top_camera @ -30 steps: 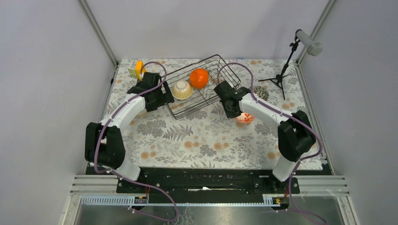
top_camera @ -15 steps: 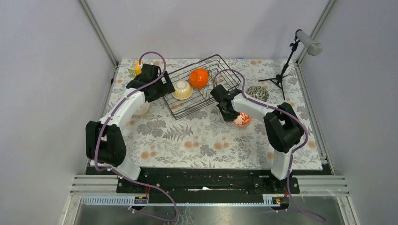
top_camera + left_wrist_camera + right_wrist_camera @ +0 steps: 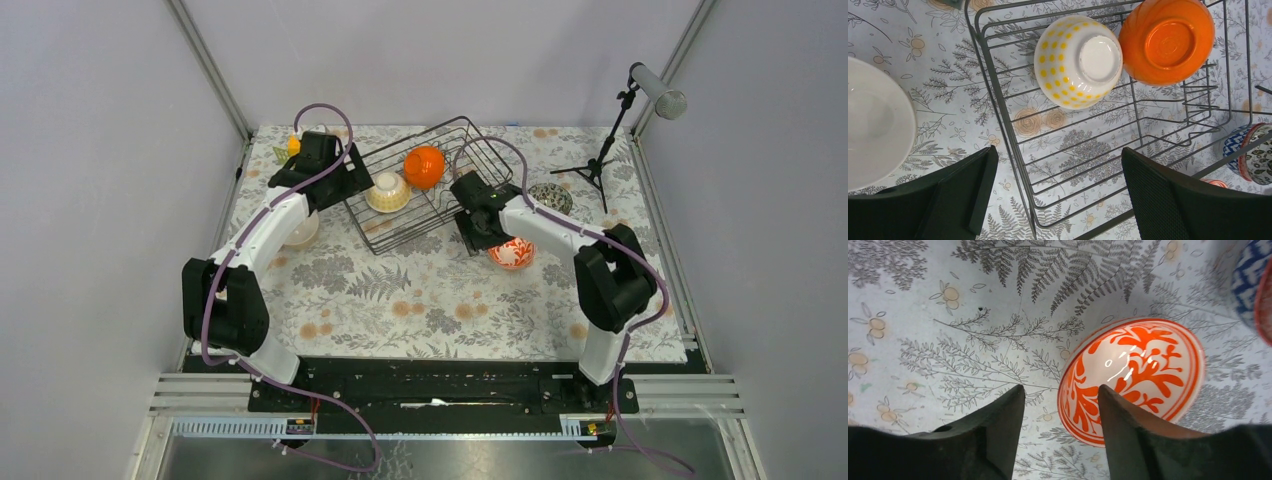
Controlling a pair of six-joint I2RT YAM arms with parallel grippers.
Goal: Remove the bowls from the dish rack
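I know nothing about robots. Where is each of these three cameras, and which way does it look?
Top external: high behind the robot, facing down on the table; left arm and right arm show.
Left wrist: on the left arm, facing down into the dish rack; left gripper shows.
Right wrist: on the right arm, facing down at the red-patterned bowl; right gripper shows.
Shared: top and left wrist both see the orange bowl.

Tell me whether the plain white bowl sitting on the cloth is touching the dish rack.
Apart. The left wrist view shows a strip of patterned tablecloth between the white bowl and the nearest wire of the dish rack.
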